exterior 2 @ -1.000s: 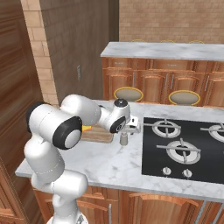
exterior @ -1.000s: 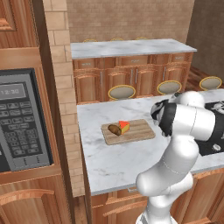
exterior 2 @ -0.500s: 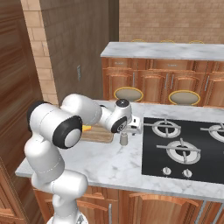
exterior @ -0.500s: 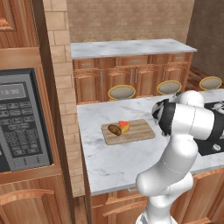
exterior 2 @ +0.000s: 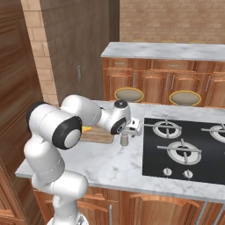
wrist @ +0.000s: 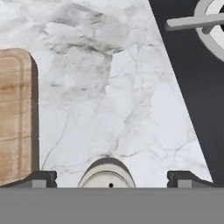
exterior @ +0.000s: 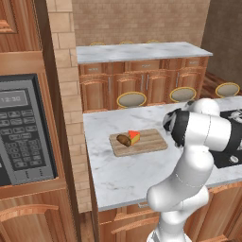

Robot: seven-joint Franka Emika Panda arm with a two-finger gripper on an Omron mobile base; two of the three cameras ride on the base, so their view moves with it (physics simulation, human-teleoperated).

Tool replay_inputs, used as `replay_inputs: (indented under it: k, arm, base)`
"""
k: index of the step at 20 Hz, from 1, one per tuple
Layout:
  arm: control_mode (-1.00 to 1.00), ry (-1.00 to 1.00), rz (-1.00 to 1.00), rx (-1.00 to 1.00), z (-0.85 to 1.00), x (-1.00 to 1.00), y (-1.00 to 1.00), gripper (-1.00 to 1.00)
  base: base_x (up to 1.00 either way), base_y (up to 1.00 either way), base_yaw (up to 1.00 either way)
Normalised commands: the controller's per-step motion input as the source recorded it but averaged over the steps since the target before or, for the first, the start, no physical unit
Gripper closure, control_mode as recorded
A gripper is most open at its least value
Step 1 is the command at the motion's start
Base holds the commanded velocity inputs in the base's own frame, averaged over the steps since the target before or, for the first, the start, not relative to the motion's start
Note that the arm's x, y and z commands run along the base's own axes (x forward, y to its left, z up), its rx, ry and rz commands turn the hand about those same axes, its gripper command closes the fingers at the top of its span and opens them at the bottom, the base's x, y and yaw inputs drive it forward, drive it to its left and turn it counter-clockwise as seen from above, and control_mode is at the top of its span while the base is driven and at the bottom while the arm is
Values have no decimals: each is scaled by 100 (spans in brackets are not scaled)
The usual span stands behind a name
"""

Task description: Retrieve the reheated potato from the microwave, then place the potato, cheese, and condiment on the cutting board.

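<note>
The potato (exterior: pixel 124 140) and the cheese (exterior: pixel 134 136) lie side by side on the left part of the cutting board (exterior: pixel 146 142) on the island counter. The condiment (exterior 2: pixel 125 141) stands upright on the marble just off the board's right end (exterior 2: pixel 99 137). My gripper (exterior 2: pixel 126 133) hangs open right over the condiment. In the hand view the shaker's cap (wrist: pixel 107 175) sits between my two spread fingertips (wrist: pixel 41 178), with the board's edge (wrist: pixel 15 113) to the left. The microwave (exterior: pixel 23 127) is set in the wall at the left. My own arm hides the condiment in the left base view.
A black gas cooktop (exterior 2: pixel 184 149) fills the counter right of the condiment, its edge (wrist: pixel 197 87) close to my hand. Round stools (exterior 2: pixel 128 94) stand beyond the island, with a second counter (exterior: pixel 142 51) behind them. A brick pillar (exterior: pixel 64 71) rises beside the microwave.
My hand has sunk a little toward the condiment. The jaws have stayed open, and the potato, cheese and board have not moved.
</note>
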Motion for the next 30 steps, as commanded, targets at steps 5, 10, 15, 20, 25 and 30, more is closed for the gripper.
replay_inputs:
  k: [5, 10, 15, 20, 25, 30]
  arm:
    - [-100, 0, -7, 0, -10, 0, 9, -100]
    - [-100, 0, -6, 0, -14, 2, 2, 100]
    - [-100, 2, -5, 0, -14, 5, 0, 100]
    - [-100, 0, -5, 0, -7, 1, 0, 100]
    - [-100, 0, -2, 0, 30, 0, 15, 100]
    - [-100, 0, -1, 0, 46, 0, 48, 100]
  base:
    - [0, 0, 0]
    - [0, 0, 0]
    - [0, 0, 0]
    - [0, 0, 0]
    - [0, 0, 0]
    - [0, 0, 0]
